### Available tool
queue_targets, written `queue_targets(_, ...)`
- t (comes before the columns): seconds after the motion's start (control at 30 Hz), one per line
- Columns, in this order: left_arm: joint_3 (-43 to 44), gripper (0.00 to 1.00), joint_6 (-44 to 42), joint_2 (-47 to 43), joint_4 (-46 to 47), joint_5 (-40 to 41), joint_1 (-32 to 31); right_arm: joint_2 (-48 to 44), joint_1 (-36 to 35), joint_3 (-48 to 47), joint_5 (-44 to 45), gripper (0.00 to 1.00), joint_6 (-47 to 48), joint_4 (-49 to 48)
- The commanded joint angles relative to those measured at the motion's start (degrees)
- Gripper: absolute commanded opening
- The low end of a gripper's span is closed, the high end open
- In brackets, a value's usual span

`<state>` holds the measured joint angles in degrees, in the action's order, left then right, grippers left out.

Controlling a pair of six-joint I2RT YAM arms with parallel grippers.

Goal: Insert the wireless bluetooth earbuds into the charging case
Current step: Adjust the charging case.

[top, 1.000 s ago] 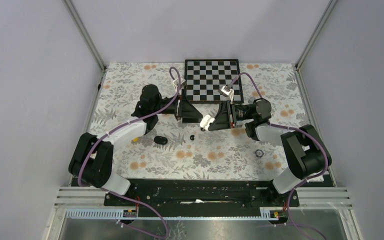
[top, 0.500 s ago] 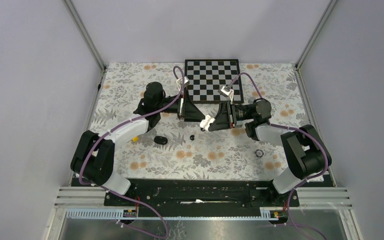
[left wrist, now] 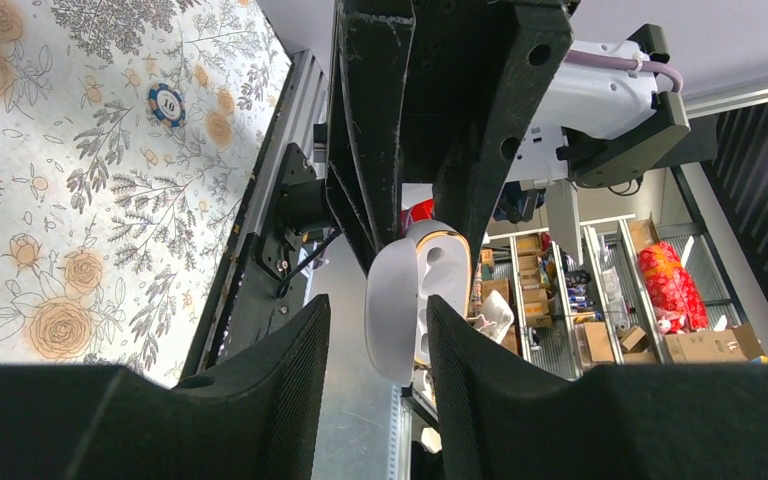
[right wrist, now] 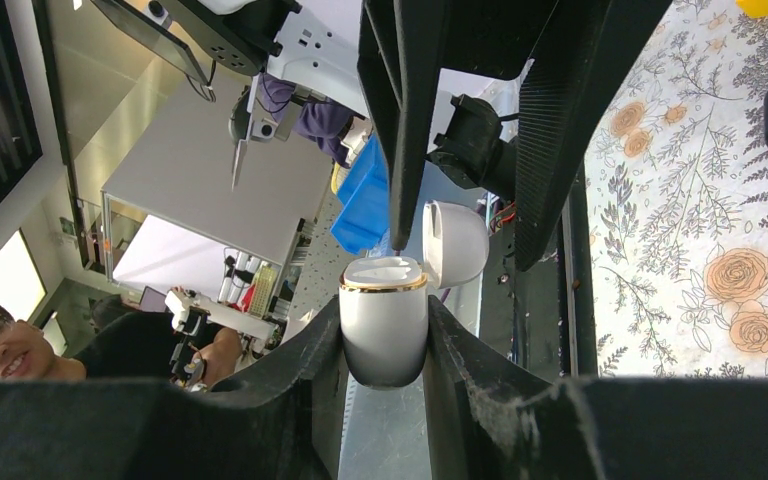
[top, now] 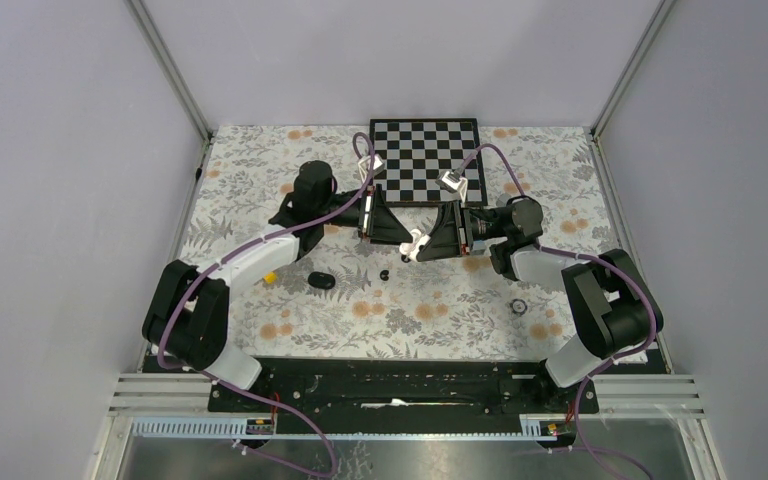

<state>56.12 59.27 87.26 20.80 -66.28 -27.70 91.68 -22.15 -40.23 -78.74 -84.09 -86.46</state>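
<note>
Right gripper clamps the white charging case, lid flipped open, held above the floral mat just near of the chessboard. Left gripper faces it from the left, fingers parted, the open lid between them. Two black earbuds lie on the mat below, a black oval object to their left.

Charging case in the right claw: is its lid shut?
No, the charging case, gripped by the right claw, has its lid swung open to one side.
</note>
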Motion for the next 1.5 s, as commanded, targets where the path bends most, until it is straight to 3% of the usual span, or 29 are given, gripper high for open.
queue_targets(0.0,2.87,0.39,-2.61,0.12,-0.37,-0.71,-0.25,-0.87,-0.52,-1.72,-0.73,0.00,-0.08,-9.73)
queue_targets(0.23,3.21,0.16,-2.70,-0.10,-0.87,-0.74,-0.25,-0.97,-0.50,-1.39,-0.90,0.00,-0.19,-9.71)
queue_targets(0.4,4.75,0.01,-7.91,-1.11,-8.25,1.02,-0.20,-0.43,-0.52,-1.39,-0.85,0.00,-0.37,-9.75)
queue_targets(0.5,5.13,0.00,-8.78,-1.69,-9.68,1.66,-0.25,-0.28,-0.52,-1.64,-0.91,0.00,-0.36,-9.62)
queue_targets(0.53,5.39,0.00,-9.36,-1.81,-10.66,2.00,-0.18,-0.12,-0.52,-1.69,-0.90,0.07,-0.44,-9.49)
queue_targets(0.6,6.58,0.00,-11.46,-1.92,-13.70,3.02,-0.19,0.42,-0.52,-1.77,-0.77,0.30,-0.46,-9.43)
queue_targets(0.67,8.26,0.00,-14.84,-2.13,-19.96,4.72,-0.16,0.57,-0.53,-1.56,-0.26,0.38,-0.28,-9.36)
queue_targets(0.8,12.08,0.00,-22.94,-2.49,-31.83,9.41,-0.16,0.54,-0.44,-1.47,0.12,0.65,-0.11,-9.19)
queue_targets(0.83,12.67,0.00,-23.85,-2.63,-33.48,10.40,-0.11,0.52,-0.44,-1.39,0.08,0.75,-0.15,-9.13)
queue_targets(1.0,13.24,0.00,-24.43,-3.33,-35.30,13.17,0.64,0.77,-0.05,-0.66,0.34,0.98,-0.02,-9.08)
queue_targets(1.37,17.31,0.00,-28.53,-5.28,-42.56,16.86,6.12,8.16,2.75,5.19,1.20,1.00,-1.79,-8.57)
queue_targets(1.47,19.72,0.00,-30.81,-6.12,-47.78,22.49,6.76,8.72,4.10,6.81,4.25,1.00,-0.93,-6.98)
